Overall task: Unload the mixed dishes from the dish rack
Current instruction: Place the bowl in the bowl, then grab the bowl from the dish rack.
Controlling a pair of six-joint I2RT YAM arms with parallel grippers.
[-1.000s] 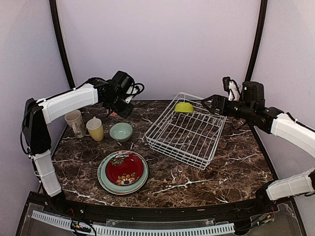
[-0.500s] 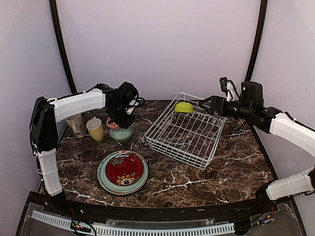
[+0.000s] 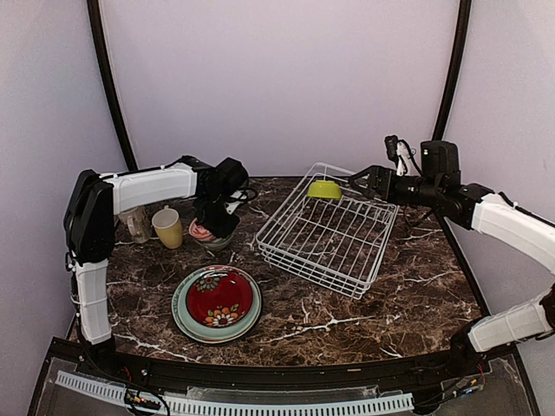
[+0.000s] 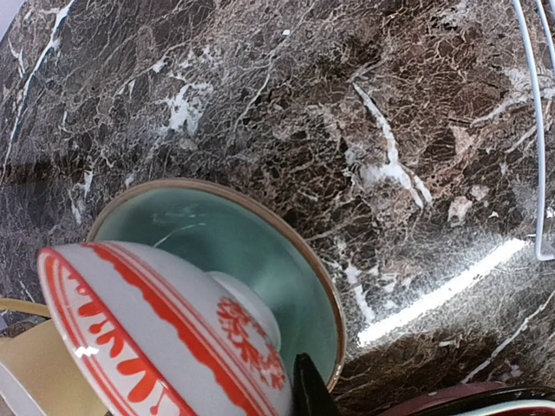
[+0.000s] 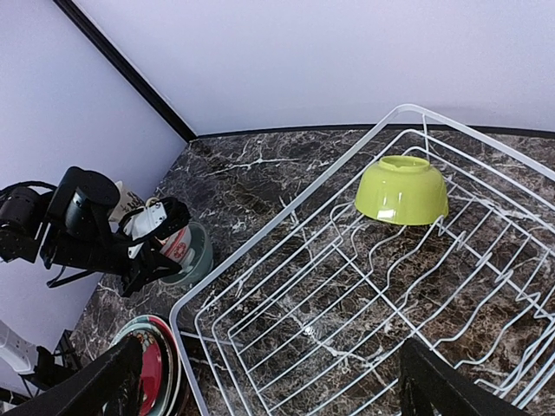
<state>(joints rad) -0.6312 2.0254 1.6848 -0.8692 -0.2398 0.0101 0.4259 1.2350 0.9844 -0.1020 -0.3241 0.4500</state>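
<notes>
Dark brown marbled bench (image 3: 408, 295), holding the following. White wire dish rack (image 3: 305, 263), rectangular, low-sided, set at an angle right of centre; inside it a single lime-green ceramic bowl (image 3: 324, 189), upside down in the far corner. Right hand (image 3: 364, 180), fingers spread as wide as they go, nothing between them, hanging over the rack's far right edge, just beside the lime-green bowl. Left hand (image 3: 215, 220), fingers nearly together, gripping a white ceramic bowl with red-pink stripes (image 4: 165, 338), tilted on its side directly over a mint-green ceramic bowl (image 4: 260, 251) that stands upright on the bench left of the rack; whether the two bowls touch I cannot tell. Yellow ceramic mug (image 3: 168, 228), upright, just left of the bowls. Beige ceramic mug (image 3: 134, 224), upright, next to it on the left, partly hidden behind the left arm. Red floral ceramic plate (image 3: 219, 296), stacked on a pale-green flowered plate (image 3: 185, 319), near the front edge, close to the rack
</notes>
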